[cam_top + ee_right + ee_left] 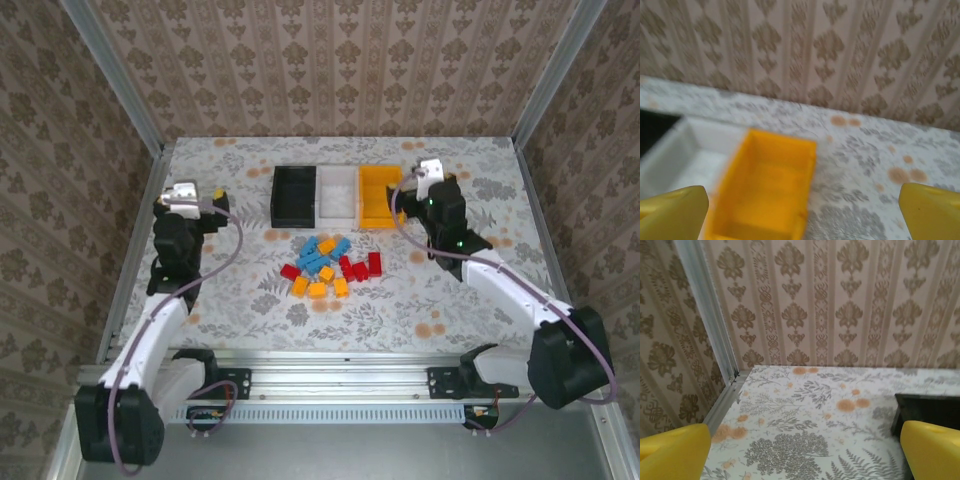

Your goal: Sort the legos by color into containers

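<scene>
The legos, small red, blue and orange-yellow bricks, lie in a loose pile at mid-table. Behind them three containers stand in a row: black, white and orange-yellow. My left gripper hovers left of the black bin, open and empty. In its wrist view the left gripper shows bare tablecloth between the yellow fingertips, with the black bin's corner at right. My right gripper stands open and empty by the orange-yellow bin, near its right end.
The white bin and a corner of the black bin sit left of the orange-yellow one. Wallpapered walls with metal posts close in the table on three sides. Floral tablecloth lies open around the pile.
</scene>
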`<act>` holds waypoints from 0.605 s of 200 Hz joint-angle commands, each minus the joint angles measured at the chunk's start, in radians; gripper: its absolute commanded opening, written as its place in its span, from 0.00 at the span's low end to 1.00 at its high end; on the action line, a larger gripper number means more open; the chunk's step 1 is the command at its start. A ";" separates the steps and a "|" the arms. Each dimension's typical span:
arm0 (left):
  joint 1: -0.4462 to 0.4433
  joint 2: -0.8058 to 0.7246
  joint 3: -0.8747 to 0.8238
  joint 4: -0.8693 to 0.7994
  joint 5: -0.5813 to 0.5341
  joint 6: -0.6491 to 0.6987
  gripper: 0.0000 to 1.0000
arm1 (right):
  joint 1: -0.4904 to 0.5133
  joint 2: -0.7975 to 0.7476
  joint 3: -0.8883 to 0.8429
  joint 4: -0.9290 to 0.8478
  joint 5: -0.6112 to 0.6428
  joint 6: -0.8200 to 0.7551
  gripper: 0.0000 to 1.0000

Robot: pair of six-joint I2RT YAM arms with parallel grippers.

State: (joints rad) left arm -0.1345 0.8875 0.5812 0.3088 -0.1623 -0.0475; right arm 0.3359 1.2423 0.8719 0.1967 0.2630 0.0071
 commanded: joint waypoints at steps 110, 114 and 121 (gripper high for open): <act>0.051 -0.381 -0.213 -0.352 0.122 -0.725 0.97 | 0.005 0.043 0.158 -0.634 -0.112 0.404 0.66; 0.048 -0.369 -0.208 -0.351 0.143 -0.725 0.97 | 0.017 0.051 0.161 -0.648 -0.105 0.398 0.66; 0.039 -0.339 -0.204 -0.335 0.184 -0.727 0.96 | 0.034 0.065 0.162 -0.664 -0.106 0.389 0.67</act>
State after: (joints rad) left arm -0.0795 0.5030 0.3298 -0.0193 -0.1078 -0.7395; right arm 0.3218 1.2728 1.0012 -0.2989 0.0860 0.4366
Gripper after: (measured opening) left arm 0.973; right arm 0.664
